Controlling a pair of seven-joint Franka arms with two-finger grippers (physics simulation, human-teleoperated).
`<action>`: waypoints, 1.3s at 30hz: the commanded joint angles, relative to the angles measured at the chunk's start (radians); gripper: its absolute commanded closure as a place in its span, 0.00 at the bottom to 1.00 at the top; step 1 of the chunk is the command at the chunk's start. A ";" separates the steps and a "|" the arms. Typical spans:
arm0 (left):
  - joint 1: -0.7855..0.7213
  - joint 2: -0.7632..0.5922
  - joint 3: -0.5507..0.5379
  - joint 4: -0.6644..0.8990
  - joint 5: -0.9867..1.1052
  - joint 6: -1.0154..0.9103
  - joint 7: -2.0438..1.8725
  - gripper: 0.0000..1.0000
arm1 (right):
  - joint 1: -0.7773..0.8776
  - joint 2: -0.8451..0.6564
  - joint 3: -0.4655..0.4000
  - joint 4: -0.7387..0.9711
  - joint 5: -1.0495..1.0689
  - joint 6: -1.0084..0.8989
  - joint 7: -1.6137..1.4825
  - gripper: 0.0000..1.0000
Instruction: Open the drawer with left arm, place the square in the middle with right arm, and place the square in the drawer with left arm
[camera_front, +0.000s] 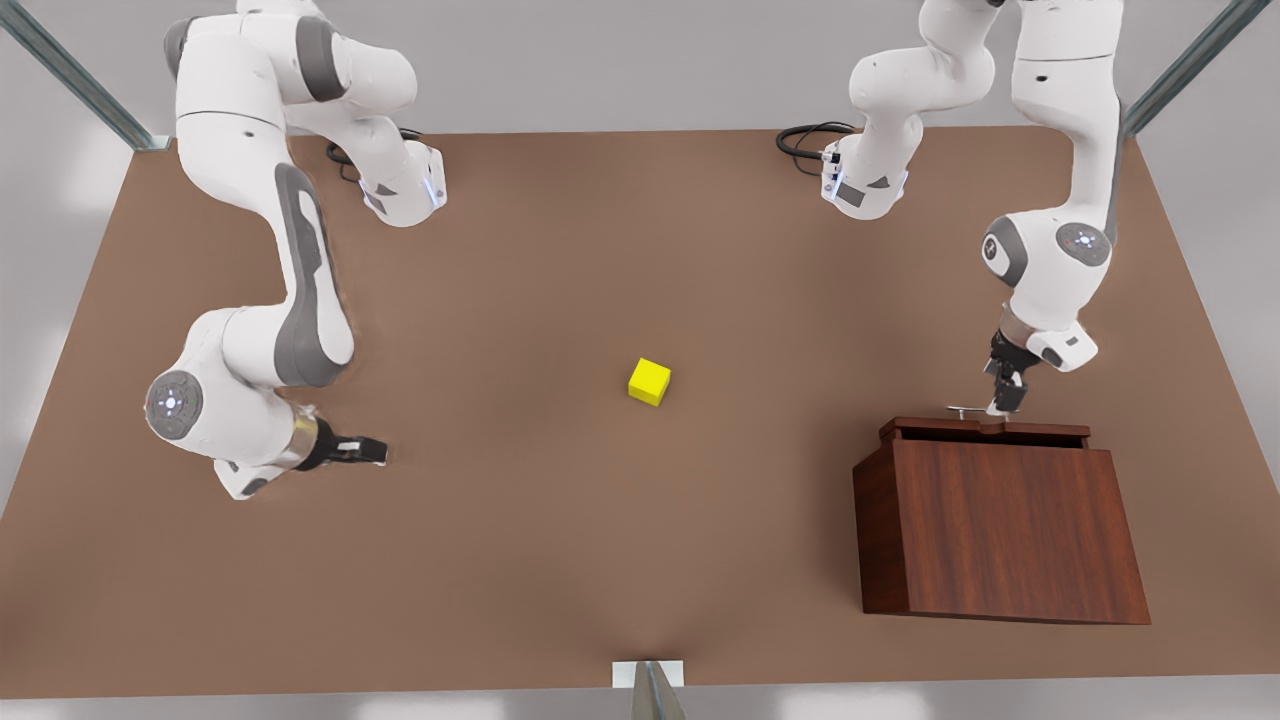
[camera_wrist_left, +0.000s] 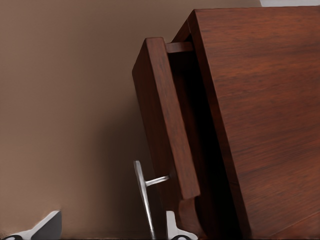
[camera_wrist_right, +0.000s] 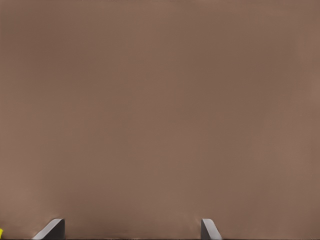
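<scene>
My left claw sits at the cabinet, its fingers spread with the thin silver handle between them, not visibly pinched, and the drawer stands pulled a little way out of the cabinet's front. The square lies on the bare desk, well away from the cabinet and about midway between it and my right claw. That right claw hangs released over plain desk, fingertips apart, grasping nothing.
</scene>
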 joint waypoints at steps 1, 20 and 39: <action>0.018 0.006 0.000 0.000 -0.002 0.000 0.000 0.00 | -0.004 0.002 -0.014 0.019 0.000 -0.031 -0.044 0.00; 0.018 -0.044 -0.003 -0.003 -0.005 -0.141 -0.026 0.00 | -0.091 -0.030 -0.079 0.060 -0.006 -0.172 -0.252 0.00; 0.017 -0.017 -0.004 -0.001 0.002 -0.118 -0.031 0.00 | -0.090 -0.026 -0.079 0.051 -0.006 -0.172 -0.259 0.00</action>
